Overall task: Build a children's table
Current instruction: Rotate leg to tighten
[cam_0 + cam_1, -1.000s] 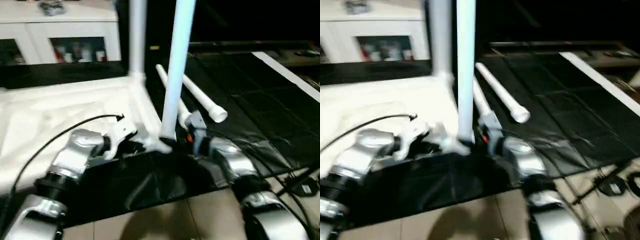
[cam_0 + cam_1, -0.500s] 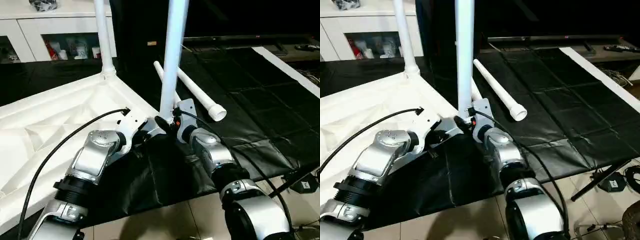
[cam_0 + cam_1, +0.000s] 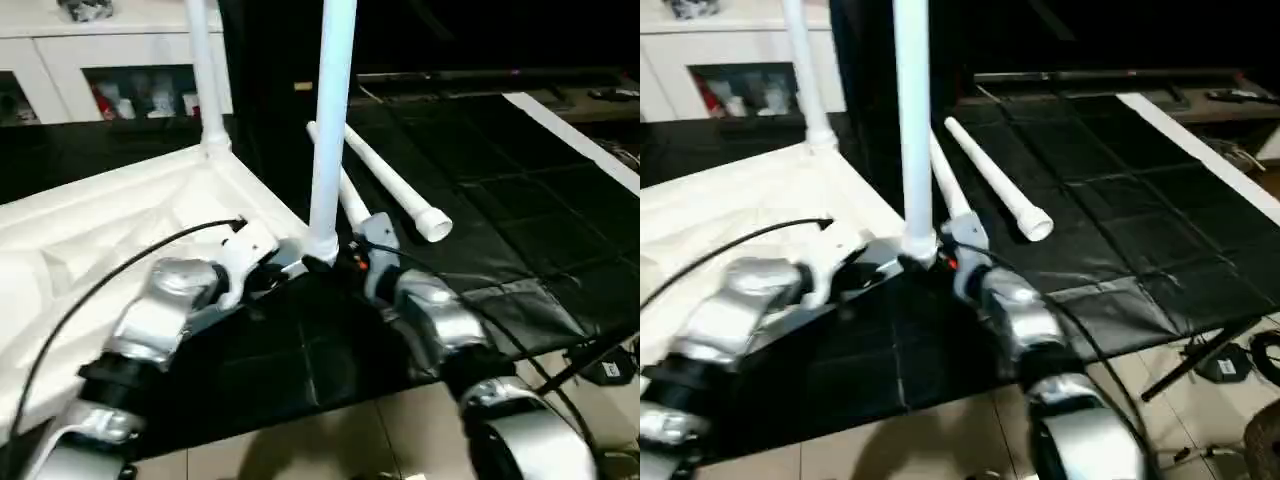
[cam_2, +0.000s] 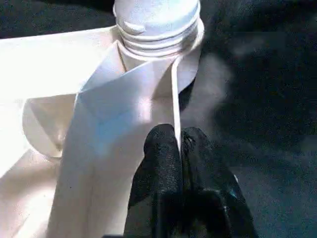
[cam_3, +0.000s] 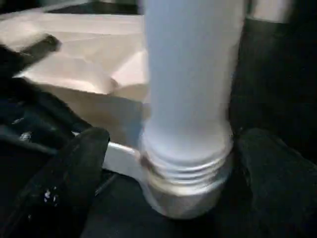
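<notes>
Left hand (image 4: 180,148) hides table rib (image 4: 174,99).

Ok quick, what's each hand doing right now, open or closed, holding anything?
Left hand: closed, pinching a thin rib of the tabletop.
Right hand: open, fingers either side of the upright leg, not gripping it.

One white tabletop (image 3: 110,225) lies upside down. Four white legs: two standing upright in its corner sockets, the near leg (image 3: 330,130) and the far leg (image 3: 205,70), and two loose legs lying on the black floor mat (image 3: 500,200), the upper loose leg (image 3: 385,185) and the lower loose leg (image 3: 350,200) partly hidden behind the near one. Two silver arms, each ending in one claw: the left claw (image 4: 179,148) and the right claw (image 5: 168,163). One white cabinet (image 3: 110,60) stands behind.
</notes>
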Robot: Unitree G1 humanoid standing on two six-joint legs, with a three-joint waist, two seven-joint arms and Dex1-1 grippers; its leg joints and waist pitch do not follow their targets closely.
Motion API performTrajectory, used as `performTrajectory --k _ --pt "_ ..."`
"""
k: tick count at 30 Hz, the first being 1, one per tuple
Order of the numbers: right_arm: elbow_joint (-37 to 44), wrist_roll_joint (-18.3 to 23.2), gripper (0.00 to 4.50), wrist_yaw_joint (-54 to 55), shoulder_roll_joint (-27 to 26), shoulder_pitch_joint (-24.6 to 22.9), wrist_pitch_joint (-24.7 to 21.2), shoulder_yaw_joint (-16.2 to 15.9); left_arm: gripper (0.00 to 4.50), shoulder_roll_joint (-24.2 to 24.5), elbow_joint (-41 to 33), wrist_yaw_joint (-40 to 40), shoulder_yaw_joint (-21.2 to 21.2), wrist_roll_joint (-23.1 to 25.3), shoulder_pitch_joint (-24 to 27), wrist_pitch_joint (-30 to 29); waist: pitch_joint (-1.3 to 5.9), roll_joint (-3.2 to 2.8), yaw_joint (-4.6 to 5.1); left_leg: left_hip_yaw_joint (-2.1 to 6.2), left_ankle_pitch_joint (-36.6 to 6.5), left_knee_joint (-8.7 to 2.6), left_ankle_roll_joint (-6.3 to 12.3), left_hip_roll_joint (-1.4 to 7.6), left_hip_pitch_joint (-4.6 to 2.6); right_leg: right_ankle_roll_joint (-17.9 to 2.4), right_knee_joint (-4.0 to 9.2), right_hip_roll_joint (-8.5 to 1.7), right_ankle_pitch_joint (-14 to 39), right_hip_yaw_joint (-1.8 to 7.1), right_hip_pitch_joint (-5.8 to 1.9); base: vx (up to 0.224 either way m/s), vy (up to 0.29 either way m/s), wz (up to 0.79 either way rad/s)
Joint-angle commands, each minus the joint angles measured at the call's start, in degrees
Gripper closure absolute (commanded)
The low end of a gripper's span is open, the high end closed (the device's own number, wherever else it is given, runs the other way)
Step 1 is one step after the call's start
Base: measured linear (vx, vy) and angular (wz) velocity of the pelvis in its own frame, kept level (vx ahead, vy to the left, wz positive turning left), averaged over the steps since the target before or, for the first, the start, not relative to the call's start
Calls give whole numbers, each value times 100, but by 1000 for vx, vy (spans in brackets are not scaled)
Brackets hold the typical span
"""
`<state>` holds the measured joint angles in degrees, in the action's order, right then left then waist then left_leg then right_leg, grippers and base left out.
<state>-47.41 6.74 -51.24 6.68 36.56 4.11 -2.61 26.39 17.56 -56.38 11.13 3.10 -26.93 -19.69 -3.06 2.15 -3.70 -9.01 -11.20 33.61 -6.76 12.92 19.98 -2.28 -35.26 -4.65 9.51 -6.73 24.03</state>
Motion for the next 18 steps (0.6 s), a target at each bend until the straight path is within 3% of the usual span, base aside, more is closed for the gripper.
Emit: performTrajectory --k 1,6,11,12,18 --pt "242 147 3 -797 238 -37 -64 -122 450 163 -17 -629 169 -178 -17 491 412 -106 -28 -74 -661 -341 518 44 3 -1350 320 -334 560 362 -419 0 0 0" --pt "332 97 3 -1592 593 23 -52 -363 450 500 184 -1368 369 -205 -65 907 393 -86 -123 -82 -861 -352 391 59 -9 -1266 372 -347 1031 359 -405 0 0 0" --pt "355 -109 3 -2382 808 96 -11 -767 450 801 265 -2197 690 -222 -129 1372 398 -91 -192 -82 -835 -355 295 73 -7 -1239 338 -340 994 360 -403 0 0 0" --pt "290 -174 3 -2490 798 142 66 -857 450 837 279 -2377 786 -222 -156 1483 397 -67 -201 -88 -850 -354 299 70 -5 -1226 335 -339 1021 363 -403 0 0 0" --pt "91 -275 3 -2569 698 259 193 -1016 450 819 390 -2547 940 -135 -253 1719 394 -80 -250 -85 -885 -366 197 81 -21 -1182 335 -349 1153 370 -380 0 0 0"
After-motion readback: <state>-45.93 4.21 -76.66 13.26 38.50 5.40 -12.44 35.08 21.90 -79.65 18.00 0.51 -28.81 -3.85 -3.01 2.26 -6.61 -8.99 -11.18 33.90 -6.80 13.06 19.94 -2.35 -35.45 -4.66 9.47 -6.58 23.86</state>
